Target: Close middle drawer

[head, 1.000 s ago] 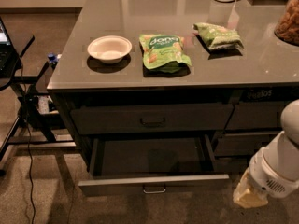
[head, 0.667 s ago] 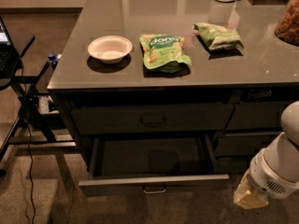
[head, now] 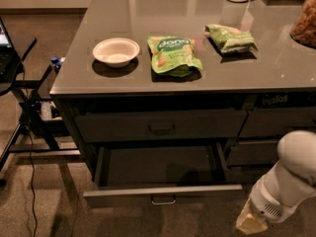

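Middle drawer [head: 163, 194] far out of the cabinet, flat front panel nearest the camera, small metal loop handle [head: 163, 200] at its centre, long side walls exposed. Open floor [head: 59, 201] in front of the middle drawer and to its left. Farther left of it, a dark folding stand [head: 19, 83] and a thin cable [head: 31, 181] trailing down. Directly above the middle drawer, a taller shut drawer [head: 123, 127] with a dark handle [head: 161, 129]; up and right of it, narrower dark drawers [head: 279, 123].

Higher still above the middle drawer, the grey tabletop [head: 276, 70]: white bowl [head: 116, 51] over its left part, green bag [head: 174, 56] printed "dana" over its middle, second green bag [head: 231, 37] farther back and right, print too small to read. Small pale label [head: 274, 100] under the tabletop edge, up and right of the middle drawer — not legible.

End effector [head: 251, 222] low, just right of the middle drawer's front right corner, apart from the panel, at the tip of a white arm [head: 291, 177]. Closed — whether holding anything, cannot tell.
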Controlling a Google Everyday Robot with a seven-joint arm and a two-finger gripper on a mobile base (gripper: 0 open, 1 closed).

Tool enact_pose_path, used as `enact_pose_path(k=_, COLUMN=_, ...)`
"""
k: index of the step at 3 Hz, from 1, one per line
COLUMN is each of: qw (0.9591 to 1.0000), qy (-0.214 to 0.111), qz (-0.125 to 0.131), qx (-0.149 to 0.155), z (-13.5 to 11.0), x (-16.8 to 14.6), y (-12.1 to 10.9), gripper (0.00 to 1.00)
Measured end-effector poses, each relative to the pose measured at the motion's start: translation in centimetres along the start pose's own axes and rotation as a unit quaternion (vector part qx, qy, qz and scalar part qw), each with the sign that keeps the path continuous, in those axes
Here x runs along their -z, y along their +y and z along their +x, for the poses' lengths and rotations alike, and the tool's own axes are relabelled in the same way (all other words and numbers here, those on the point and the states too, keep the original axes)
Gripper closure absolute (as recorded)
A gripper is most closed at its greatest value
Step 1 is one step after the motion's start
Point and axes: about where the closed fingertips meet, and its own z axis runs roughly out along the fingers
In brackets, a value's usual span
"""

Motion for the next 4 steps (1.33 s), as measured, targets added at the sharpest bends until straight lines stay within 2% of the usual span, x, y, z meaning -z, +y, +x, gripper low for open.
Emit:
enact_pose_path(k=1, qw=0.9998, qy=-0.017, qz=-0.003, qx=-0.006, z=-2.0, x=-9.0, y=-3.3, gripper=1.0)
enact_pose_path(k=2, qw=0.9998, qy=-0.02, qz=-0.001, qx=-0.007, z=-2.2, x=-9.2, y=-3.6, gripper=1.0)
enact_pose_path(k=3, qw=0.999, qy=-0.04, qz=0.001, qx=-0.018, z=-2.2, x=-10.2, y=-3.7, gripper=1.0)
enact_pose_path(k=4, qw=0.9976, qy=-0.061, qz=0.02, qx=-0.023, z=-3.6, x=-12.8, y=-5.2, gripper=1.0)
